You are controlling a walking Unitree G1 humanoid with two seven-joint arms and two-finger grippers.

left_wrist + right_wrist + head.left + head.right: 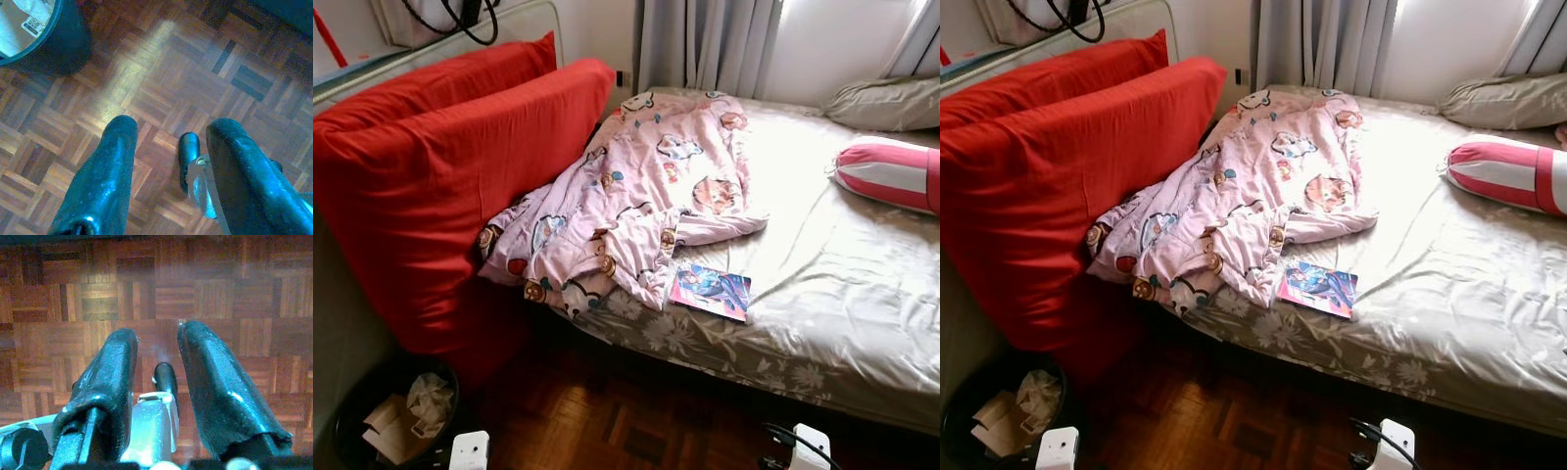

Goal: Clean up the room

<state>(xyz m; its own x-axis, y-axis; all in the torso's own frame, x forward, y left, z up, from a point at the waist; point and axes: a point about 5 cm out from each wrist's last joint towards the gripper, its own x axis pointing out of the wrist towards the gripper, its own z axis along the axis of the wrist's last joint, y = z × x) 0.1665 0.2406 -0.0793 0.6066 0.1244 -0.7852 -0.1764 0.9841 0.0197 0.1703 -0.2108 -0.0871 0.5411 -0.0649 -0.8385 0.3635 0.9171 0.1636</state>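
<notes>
- Two arms hang low, pointing down at the parquet floor (161,73); the left gripper (168,142) is spread apart and holds nothing, a black bin (357,411) nearby.
- The right gripper (156,340) is likewise parted and empty over the floor.
- On the bed (842,294), a crumpled pink blanket (646,196) touches a magazine (710,291) at the front edge, beside red cushions (440,186); a striped bolster (891,171) lies well apart.

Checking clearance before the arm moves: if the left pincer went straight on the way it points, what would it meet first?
Probably the bare parquet floor: the left pincer is open and points down at it, with the black waste bin off to one side.
</notes>
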